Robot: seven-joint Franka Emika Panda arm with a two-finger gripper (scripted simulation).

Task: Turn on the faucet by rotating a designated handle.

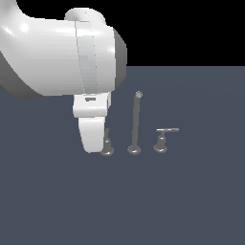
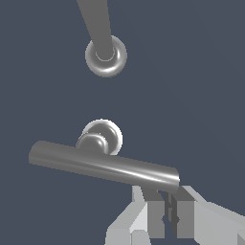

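**Fingers beside the end of the handle bar**

White arm housing fills the near part of the exterior view, and we see its wrist hang low over the dark surface (image 1: 191,201), hiding most of what is beneath it. From the wrist view, our fingers (image 2: 170,215) appear slightly open with a clear gap between the pads, gripping nothing. Their tips sit at one end of the handle (image 2: 103,162); we cannot tell whether they touch its bar. That bar lies level across its stubby stem and round base. Beyond the handle from the fingers stands the spout rod (image 1: 136,122) of the faucet, upright on its own round base. Farther still past the rod sits the twin handle (image 1: 164,139), well apart from the fingers.
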